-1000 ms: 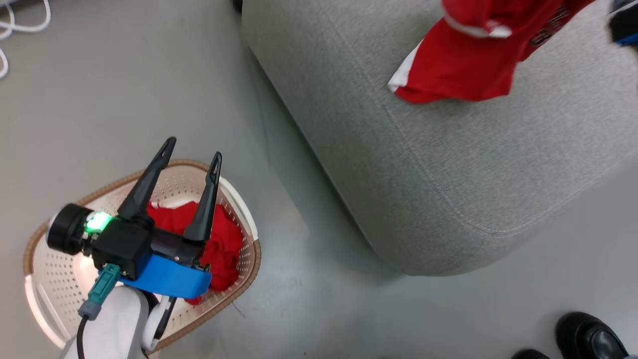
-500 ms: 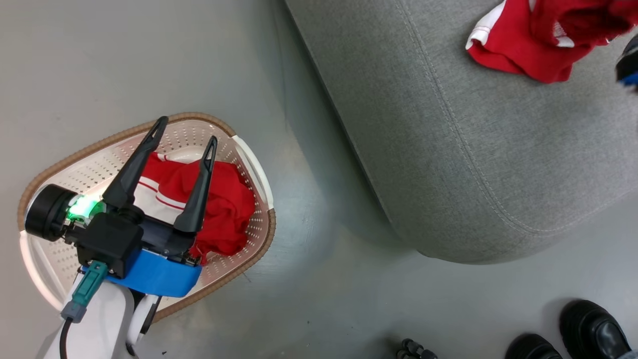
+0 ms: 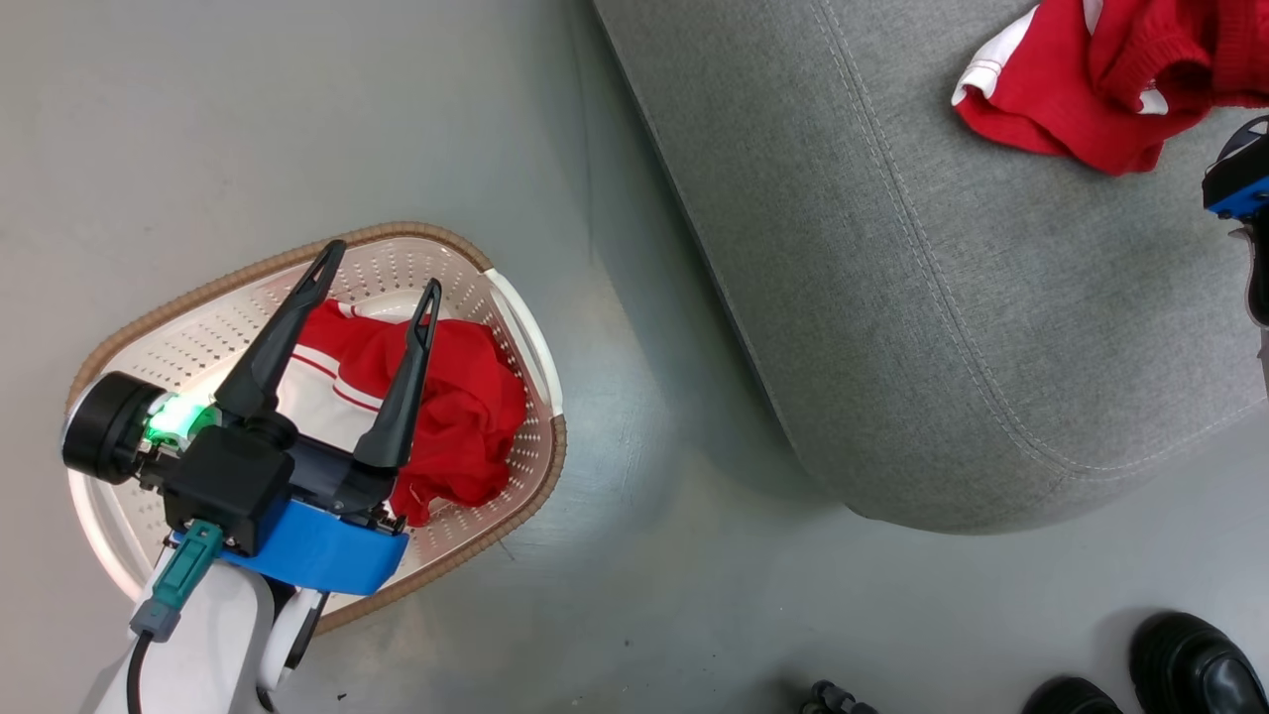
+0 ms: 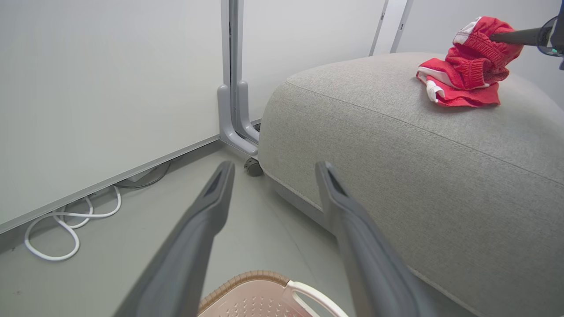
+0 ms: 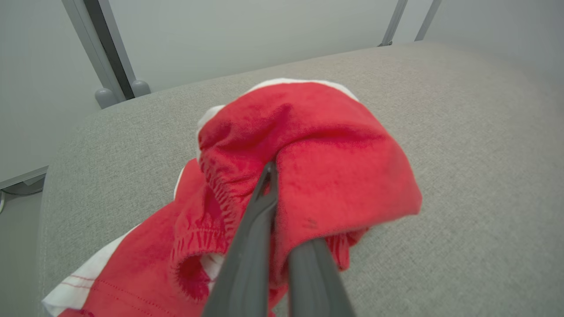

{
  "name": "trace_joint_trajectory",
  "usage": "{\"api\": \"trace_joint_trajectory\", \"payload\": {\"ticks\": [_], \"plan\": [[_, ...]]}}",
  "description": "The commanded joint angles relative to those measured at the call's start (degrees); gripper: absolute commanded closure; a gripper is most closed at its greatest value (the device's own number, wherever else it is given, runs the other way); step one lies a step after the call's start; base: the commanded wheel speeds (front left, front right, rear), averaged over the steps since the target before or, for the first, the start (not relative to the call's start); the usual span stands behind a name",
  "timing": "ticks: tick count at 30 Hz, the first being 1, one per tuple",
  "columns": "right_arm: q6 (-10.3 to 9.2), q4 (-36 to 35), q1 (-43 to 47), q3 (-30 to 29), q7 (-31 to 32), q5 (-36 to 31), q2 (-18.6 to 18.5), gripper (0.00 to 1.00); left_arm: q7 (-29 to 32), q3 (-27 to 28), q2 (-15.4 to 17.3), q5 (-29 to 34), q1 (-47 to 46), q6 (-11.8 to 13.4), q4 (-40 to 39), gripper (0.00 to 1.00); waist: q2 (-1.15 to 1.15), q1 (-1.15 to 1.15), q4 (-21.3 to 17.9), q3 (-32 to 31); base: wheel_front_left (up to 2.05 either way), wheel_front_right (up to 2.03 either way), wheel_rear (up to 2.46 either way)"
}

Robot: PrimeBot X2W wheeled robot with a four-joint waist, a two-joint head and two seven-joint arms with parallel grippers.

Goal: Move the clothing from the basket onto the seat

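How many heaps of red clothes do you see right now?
2: one heap in the basket under the open left pincer; another heap on the seat, pinched by the right pincer. Each may hide several garments.

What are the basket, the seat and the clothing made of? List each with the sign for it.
Basket: looks like moulded cream plastic, smooth, punched with holes; brown rim looks woven, possibly imitation.
Seat: grey woven upholstery fabric, matte, with stitched seams.
Clothing: soft red knit-like fabric, slightly fuzzy, gathered elastic edge; fibre cannot be told.
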Motion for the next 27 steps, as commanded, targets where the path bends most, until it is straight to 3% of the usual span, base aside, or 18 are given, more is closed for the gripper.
{"api": "trace_joint_trajectory", "payload": {"ticks": [1,3,4,5,18,27], "plan": [[0.01,-0.44,0.39,-0.84,-0.29,-0.95,0.28,0.90,-0.36,-0.19,0.00,-0.43,0.00,0.49,0.29,0.00,0.00,0.00,0.20,-0.28,0.00,0.00,0.00],[0.01,-0.63,0.68,-1.44,-0.30,-1.50,0.56,0.53,-0.36,-0.26,-0.18,-0.34,-0.22,0.76,0.62,0.00,0.00,0.00,0.33,-0.52,0.00,0.00,0.00],[0.01,-0.78,0.81,-1.72,-0.30,-1.92,0.62,0.16,-0.39,-0.37,-0.29,-0.37,-0.36,0.85,0.80,0.00,0.00,0.00,0.39,-0.64,0.00,0.00,0.00],[0.01,-0.84,0.94,-1.83,-0.30,-2.26,0.74,0.00,-0.45,-0.47,-0.37,-0.39,-0.55,0.93,0.95,0.00,0.00,0.00,0.44,-0.76,0.00,0.00,0.00],[0.01,-2.15,2.48,-5.39,-0.31,-6.68,1.41,0.00,-1.18,-1.01,-0.60,-0.91,-1.20,1.13,2.47,0.00,0.00,0.00,0.68,-2.28,0.00,0.00,0.00],[0.01,-3.94,7.60,-5.44,-0.31,-9.35,1.59,0.00,-2.75,-2.01,-3.62,-2.47,-1.05,1.33,6.32,0.00,0.00,0.00,1.87,-8.05,0.00,0.00,0.00]]}}
